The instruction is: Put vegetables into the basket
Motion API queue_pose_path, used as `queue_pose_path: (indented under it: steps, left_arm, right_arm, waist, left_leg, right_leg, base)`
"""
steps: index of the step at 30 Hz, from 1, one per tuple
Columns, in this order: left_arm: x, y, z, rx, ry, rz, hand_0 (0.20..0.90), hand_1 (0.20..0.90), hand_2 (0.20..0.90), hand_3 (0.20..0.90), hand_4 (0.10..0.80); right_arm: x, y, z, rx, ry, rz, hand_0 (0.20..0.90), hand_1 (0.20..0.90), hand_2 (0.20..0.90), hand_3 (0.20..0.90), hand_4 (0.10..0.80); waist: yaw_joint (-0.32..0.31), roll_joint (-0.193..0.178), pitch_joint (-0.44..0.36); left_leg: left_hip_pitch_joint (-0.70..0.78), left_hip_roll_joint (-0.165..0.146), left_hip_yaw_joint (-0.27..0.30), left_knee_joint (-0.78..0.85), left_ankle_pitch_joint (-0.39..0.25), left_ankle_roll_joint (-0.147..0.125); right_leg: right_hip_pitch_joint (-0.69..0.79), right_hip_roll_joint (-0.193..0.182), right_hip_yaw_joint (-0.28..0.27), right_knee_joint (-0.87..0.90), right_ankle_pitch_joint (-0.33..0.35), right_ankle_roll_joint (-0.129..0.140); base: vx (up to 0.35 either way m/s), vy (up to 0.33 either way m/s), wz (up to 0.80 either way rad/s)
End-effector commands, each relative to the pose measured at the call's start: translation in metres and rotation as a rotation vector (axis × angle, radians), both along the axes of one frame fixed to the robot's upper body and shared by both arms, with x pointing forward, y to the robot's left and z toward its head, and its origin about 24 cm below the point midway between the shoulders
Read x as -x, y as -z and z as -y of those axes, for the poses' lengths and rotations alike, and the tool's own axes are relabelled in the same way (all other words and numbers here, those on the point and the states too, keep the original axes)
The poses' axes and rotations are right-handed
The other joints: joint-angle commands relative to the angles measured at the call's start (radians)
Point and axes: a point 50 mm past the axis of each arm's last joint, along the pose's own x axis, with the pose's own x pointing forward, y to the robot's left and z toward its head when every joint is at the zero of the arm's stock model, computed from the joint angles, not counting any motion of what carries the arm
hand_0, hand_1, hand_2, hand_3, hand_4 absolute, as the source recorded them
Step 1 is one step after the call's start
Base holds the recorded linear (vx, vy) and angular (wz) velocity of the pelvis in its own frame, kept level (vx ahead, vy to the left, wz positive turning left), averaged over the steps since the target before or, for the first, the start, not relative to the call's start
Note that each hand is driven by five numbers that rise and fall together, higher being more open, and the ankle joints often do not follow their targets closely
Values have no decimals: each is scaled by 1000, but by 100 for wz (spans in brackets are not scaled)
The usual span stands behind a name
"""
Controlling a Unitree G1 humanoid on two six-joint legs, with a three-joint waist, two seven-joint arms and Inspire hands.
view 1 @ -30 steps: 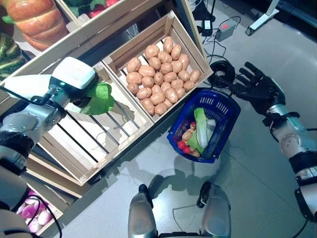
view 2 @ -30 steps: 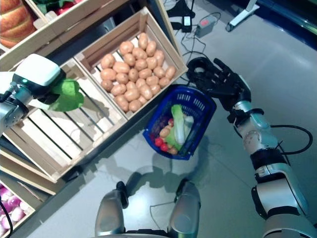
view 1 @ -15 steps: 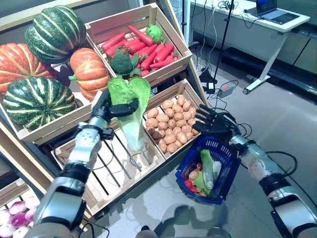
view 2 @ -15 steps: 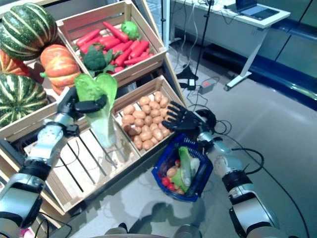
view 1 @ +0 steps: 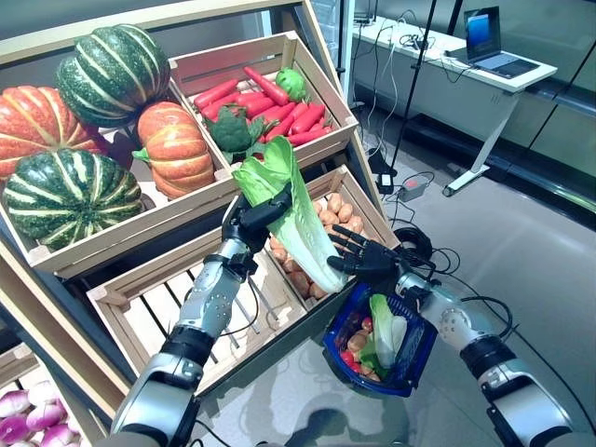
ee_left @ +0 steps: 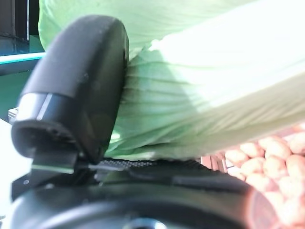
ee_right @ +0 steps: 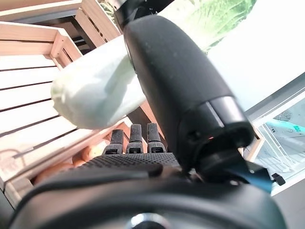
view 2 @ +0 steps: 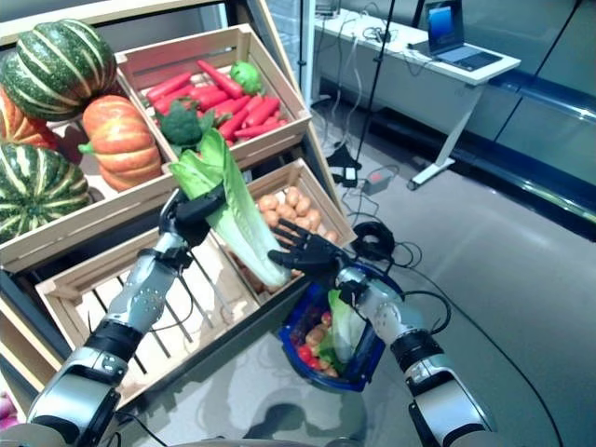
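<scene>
1. Nearest, on the floor: one blue basket (view 1: 414, 352), already holding one pale cabbage plus small red and tan vegetables too jumbled to count.
2. Just above its rim: the right robot hand (view 1: 365, 262), fingers spread and straight, gripping nothing, held close to the white stalk end of the lettuce (view 1: 296, 219); actual contact hard to judge.
3. Clenched round the lettuce's leafy upper part: the left robot hand (view 1: 250, 222), thumb pressed into the leaf in the left wrist view; lettuce slanted in the air over the potato crate (view 1: 355, 185), stalk end lowest, close above the basket.
4. Beside that, one slatted crate (view 1: 149, 298), partly hidden by the left arm.
5. Potatoes largely covered by lettuce and hands, so not countable.
6. Farther up: one crate of red carrots (view 1: 284, 104) with one broccoli (view 1: 233, 133); four pumpkins (view 1: 70, 185), some cut off at the edge.
7. Farthest: one worktop (view 1: 466, 68) carrying one laptop (view 1: 489, 40).
</scene>
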Motion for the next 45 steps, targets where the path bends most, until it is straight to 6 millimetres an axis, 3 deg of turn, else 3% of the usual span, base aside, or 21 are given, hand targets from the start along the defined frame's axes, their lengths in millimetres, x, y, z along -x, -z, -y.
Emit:
queue_pose_path:
  steps: [1,6,17,23,33,34,35,36,37,45]
  left_arm:
    - [-8,-44,13,69,90,196,300,300,300,300,400]
    - [-3,-42,28,83,178,205,300,300,300,300,400]
    - [10,-26,65,123,404,166,300,300,300,300,400]
    - [17,-29,87,174,563,184,300,300,300,300,400]
    - [30,-10,121,264,752,71,300,300,300,300,400]
    - [33,-6,124,284,781,52,300,300,300,300,400]
    - [35,-4,126,290,791,49,300,300,300,300,400]
    - [36,-2,128,298,799,44,300,300,300,300,400]
    - [38,0,132,304,809,42,300,300,300,300,400]
    - [44,6,140,327,824,23,300,300,300,300,400]
  right_arm:
    - [-7,-35,-34,-180,-164,115,900,900,900,900,800]
    - [5,-20,-44,-262,-221,18,900,900,900,900,800]
    - [27,-13,-81,-476,-375,-121,900,900,900,900,800]
    - [39,-10,-98,-645,-457,-223,900,900,900,900,800]
    - [35,-32,-115,-762,-517,-169,900,900,900,900,800]
    - [35,-37,-117,-795,-519,-151,811,811,811,811,740]
    - [34,-40,-118,-818,-514,-142,559,559,559,559,573]
    - [33,-43,-119,-830,-508,-134,394,394,394,394,463]
    - [31,-47,-120,-852,-493,-121,300,300,300,300,400]
    - [19,-64,-115,-903,-380,-59,300,300,300,300,400]
  waist:
    - [-2,-15,-94]
    - [6,-21,-103]
    - [12,-21,-109]
    - [18,-21,-116]
    - [20,-22,-122]
    - [21,-22,-123]
    - [21,-22,-123]
    - [21,-21,-123]
    - [21,-22,-123]
    - [16,-20,-123]
  left_leg:
    - [-15,-18,-29,-10,14,18]
    - [-9,-20,-39,-21,16,19]
    - [2,-24,-55,-33,11,23]
    - [9,-27,-63,-37,8,27]
    - [15,-29,-71,-39,2,29]
    - [15,-29,-72,-39,1,29]
    - [16,-30,-73,-39,1,30]
    - [16,-30,-74,-39,0,30]
    - [17,-31,-74,-39,-1,31]
    - [17,-31,-70,-39,-5,32]
  right_leg:
    - [10,-8,7,21,-8,-57]
    - [19,-4,2,7,0,-56]
    - [33,0,-3,-5,4,-53]
    - [43,1,-8,-13,7,-52]
    - [48,2,-6,-20,11,-50]
    - [49,2,-5,-21,11,-50]
    - [49,2,-4,-22,12,-49]
    - [50,2,-3,-22,13,-49]
    - [51,2,-2,-24,14,-49]
    - [48,2,1,-30,19,-47]
  base:
    - [0,0,0]
    - [7,-5,0]
    - [0,0,0]
    - [0,0,0]
    - [1,1,1]
    - [0,0,0]
    - [0,0,0]
    - [0,0,0]
    - [0,0,0]
    - [0,0,0]
